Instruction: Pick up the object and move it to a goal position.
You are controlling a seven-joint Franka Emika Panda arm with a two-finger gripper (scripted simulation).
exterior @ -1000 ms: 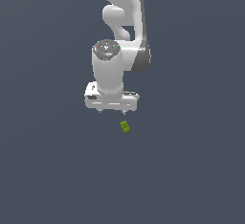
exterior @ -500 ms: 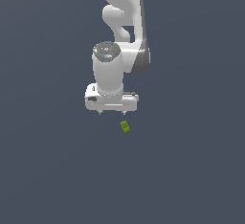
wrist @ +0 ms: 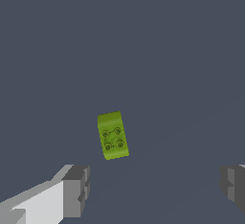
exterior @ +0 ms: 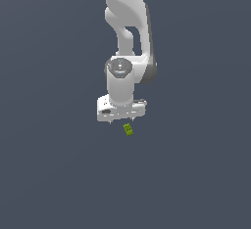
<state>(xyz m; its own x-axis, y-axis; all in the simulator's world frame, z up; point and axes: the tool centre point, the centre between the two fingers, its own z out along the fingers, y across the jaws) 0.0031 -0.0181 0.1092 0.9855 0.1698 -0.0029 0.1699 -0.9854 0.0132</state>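
Now the gripper (exterior: 121, 121) has sunk lower than a second ago, jaws spread wide, and hangs well above the object (exterior: 128, 129), which lies ungrasped on the surface (exterior: 59, 174); the descent looks far from done.

Surface finish: arm, gripper, block, ground

The arm (exterior: 128, 37) shows smooth white casing with a soft sheen; the gripper (exterior: 121, 121) has matt grey fingertips (wrist: 76, 189). The block (wrist: 113, 135) is smooth lime-green, plastic-looking, its studs darker. Beneath the block, the ground (exterior: 54, 174) is uniform matt slate-grey.

Plain dark grey-blue ground (exterior: 49, 174)
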